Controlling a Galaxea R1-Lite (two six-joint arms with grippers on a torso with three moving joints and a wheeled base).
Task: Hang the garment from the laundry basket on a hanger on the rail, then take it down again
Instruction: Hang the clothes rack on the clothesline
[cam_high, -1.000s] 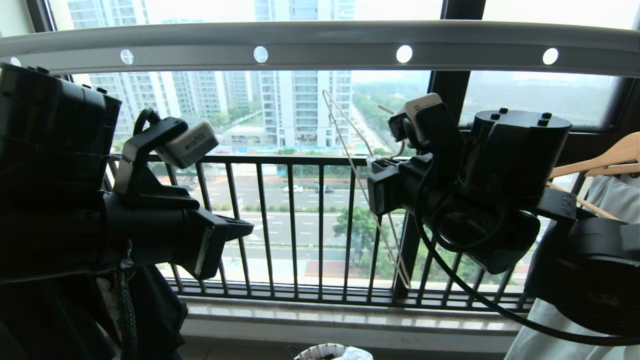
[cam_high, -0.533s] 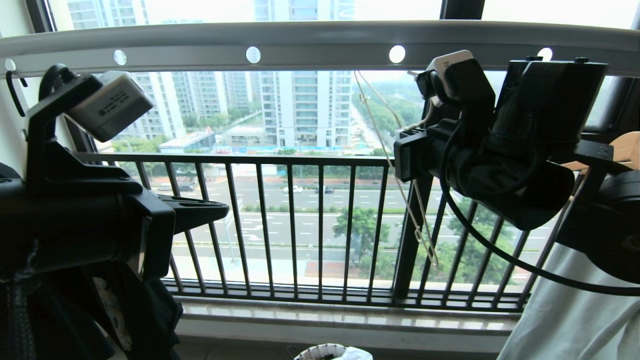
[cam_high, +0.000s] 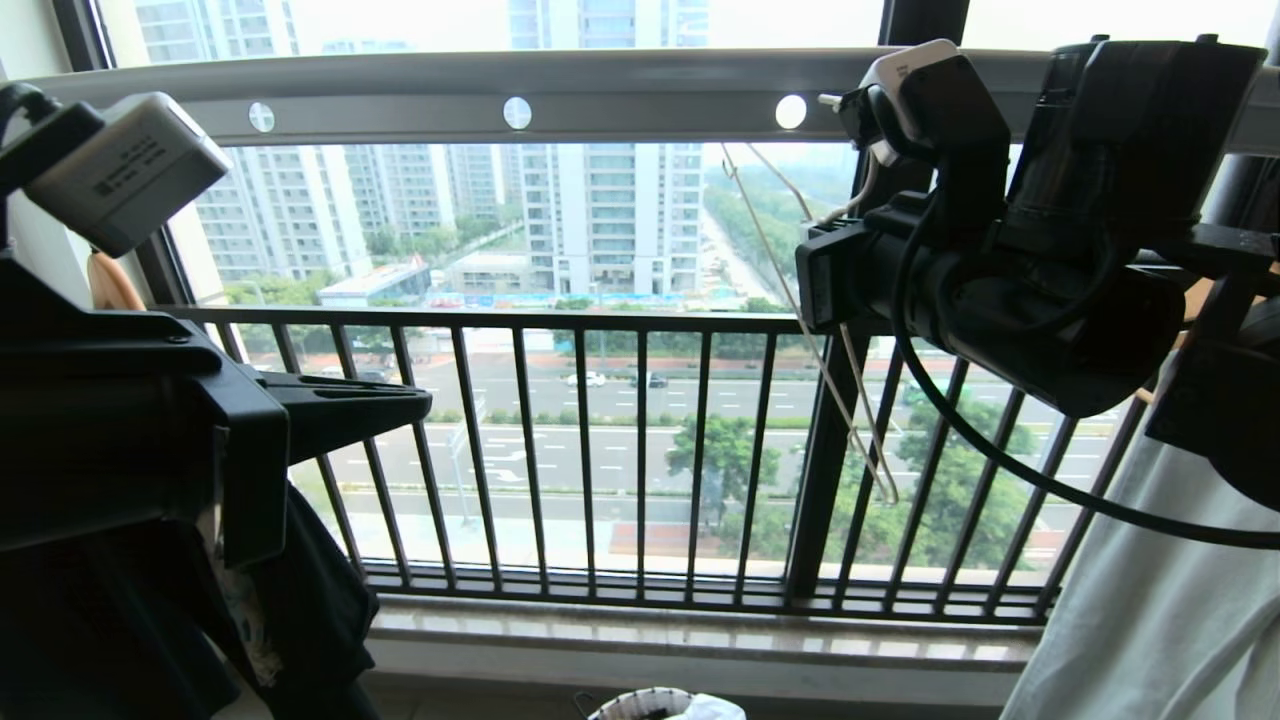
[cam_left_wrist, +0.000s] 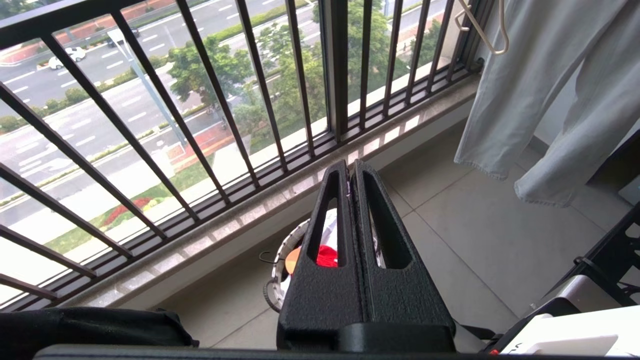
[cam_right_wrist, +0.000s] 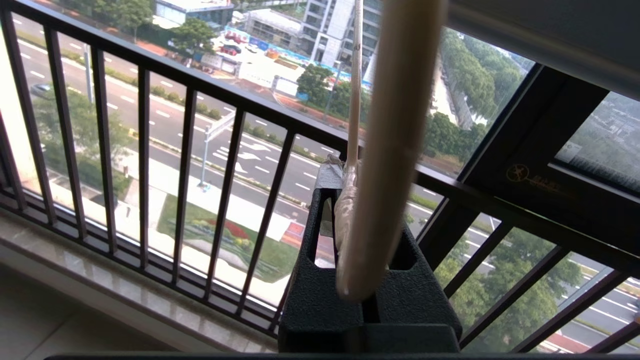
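The hanger (cam_high: 830, 330) is held bare in the right gripper (cam_high: 815, 290), whose jaws are clamped on the wire close to its neck; the frame hangs tilted below and to the right of that grip, in front of the window railing (cam_high: 600, 450). The hook end is seen close up in the right wrist view (cam_right_wrist: 390, 150), rising from between the fingers, just under the rail (cam_high: 600, 95) but not yet over it as far as can be told. The left gripper (cam_left_wrist: 352, 180) is closed on nothing and sits low at the left, pointing out over the basket (cam_left_wrist: 280, 260). The shirt (cam_left_wrist: 327, 255) lies in that basket on the floor near the sill, a patch of red showing through the finger slot; only the basket rim (cam_high: 640, 703) shows at the near edge of the head view.

The step in hand is judged to be the handling of the empty hanger up at the rail. To do it well, the wire should be kept firmly pinched so that it cannot swivel, the hook should be kept turned toward the rail, and the frame should be kept clear of the railing bars and of the pale garment (cam_high: 1150, 600) hanging at the right. The rail should be approached slowly, since thin wire flexes and slips easily.
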